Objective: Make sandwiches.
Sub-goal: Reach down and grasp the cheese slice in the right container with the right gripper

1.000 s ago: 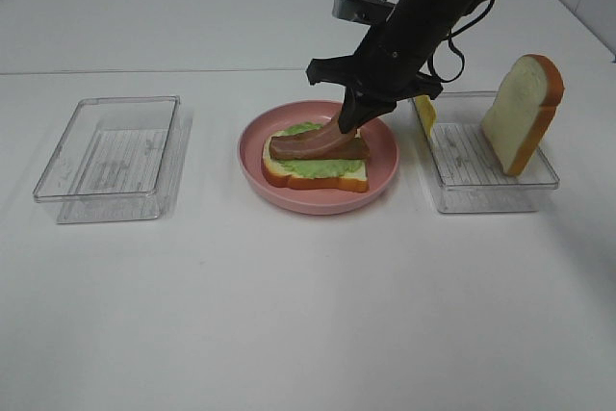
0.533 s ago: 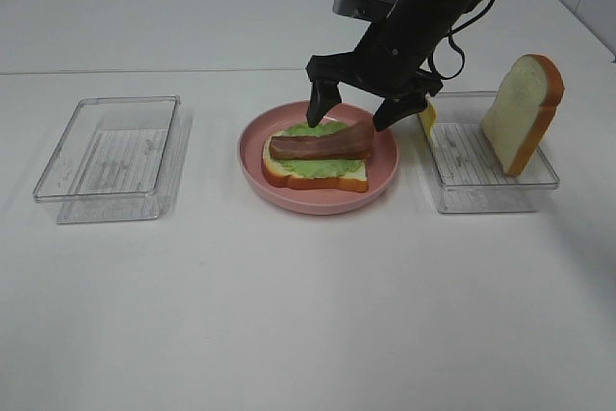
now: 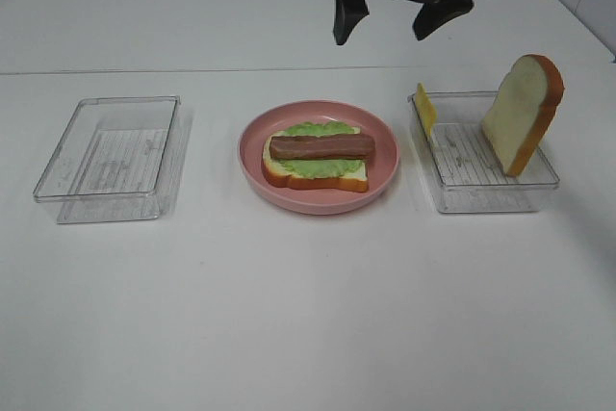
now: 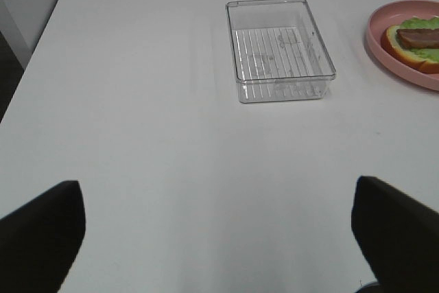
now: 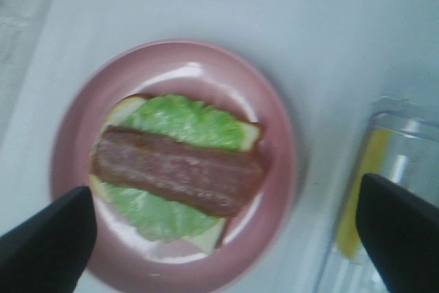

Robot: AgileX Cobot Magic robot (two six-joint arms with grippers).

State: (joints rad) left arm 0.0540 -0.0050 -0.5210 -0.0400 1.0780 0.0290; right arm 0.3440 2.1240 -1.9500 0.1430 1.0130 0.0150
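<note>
Well above the sandwich (image 3: pixel 318 159) on the plate (image 3: pixel 386 151), right fingers (image 3: pixel 344 12) hang spread, empty; left fingers (image 4: pixel 40 238) spread too.

High camera and both wrist cameras share the sandwich (image 3: pixel 317 155).

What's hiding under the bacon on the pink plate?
Green lettuce lies under the bacon, on a bread slice. The bacon covers the lettuce's middle, so that part is hidden.

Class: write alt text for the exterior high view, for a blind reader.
White bread topped with green lettuce and a reddish-brown bacon strip lies on a round pink plate, the black right gripper open above. A clear plastic tray to the right holds a yellow cheese square and a leaning bread slice.
</note>
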